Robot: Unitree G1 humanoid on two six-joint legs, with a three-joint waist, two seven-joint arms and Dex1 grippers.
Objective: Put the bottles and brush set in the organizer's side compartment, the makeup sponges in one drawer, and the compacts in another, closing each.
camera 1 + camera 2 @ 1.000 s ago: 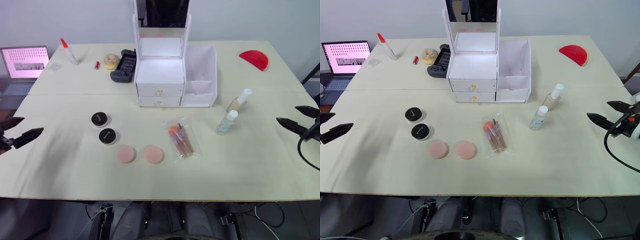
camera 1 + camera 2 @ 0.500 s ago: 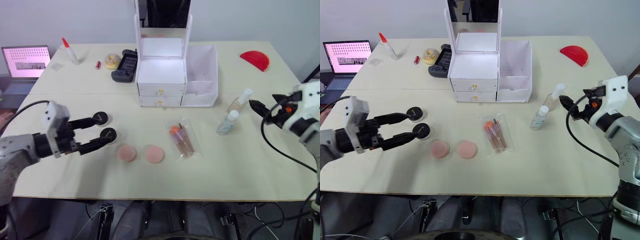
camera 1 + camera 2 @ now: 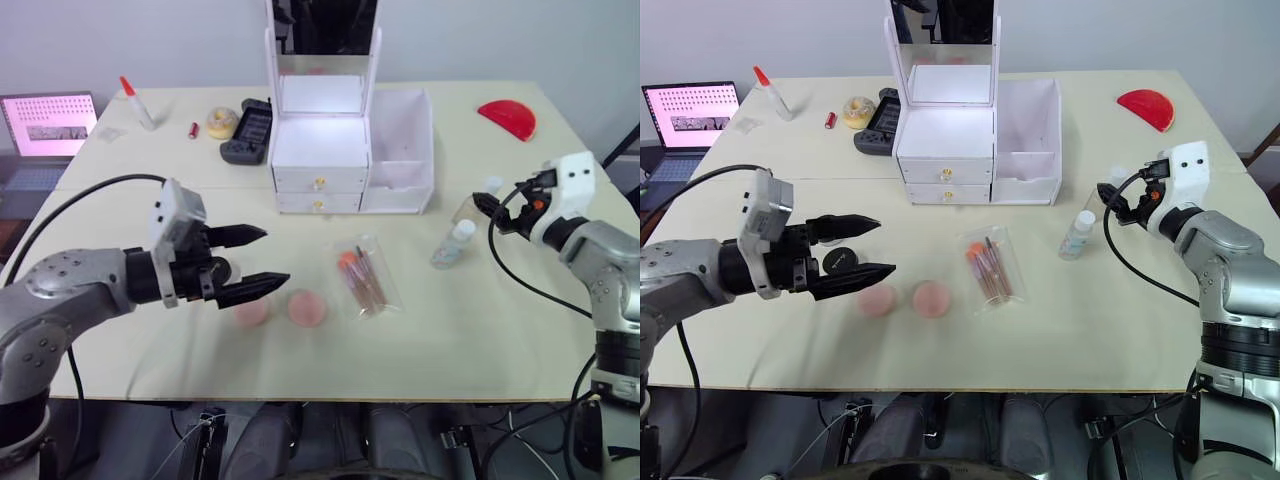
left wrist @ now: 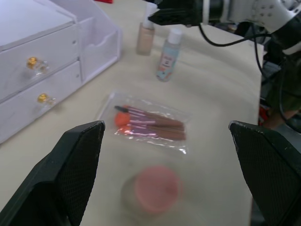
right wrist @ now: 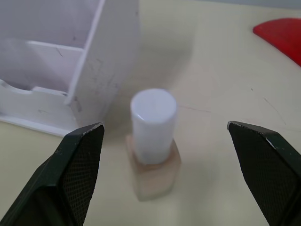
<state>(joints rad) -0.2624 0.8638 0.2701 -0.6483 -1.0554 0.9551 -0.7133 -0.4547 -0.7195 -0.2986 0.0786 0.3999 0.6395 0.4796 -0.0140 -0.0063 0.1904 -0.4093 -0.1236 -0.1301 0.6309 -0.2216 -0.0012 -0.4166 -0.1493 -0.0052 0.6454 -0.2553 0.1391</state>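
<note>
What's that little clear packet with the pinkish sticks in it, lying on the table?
The brush set is a flat clear plastic sleeve holding several small makeup brushes with pinkish-brown handles and orange-pink tips. It lies flat and slightly angled on the table, in front of the white organizer, sealed as far as can be seen. A pink sponge lies just beside it. Neither gripper touches it.

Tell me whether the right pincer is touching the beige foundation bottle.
Apart. In the right wrist view the right pincer is open, with table showing between each finger and the foundation bottle.
</note>
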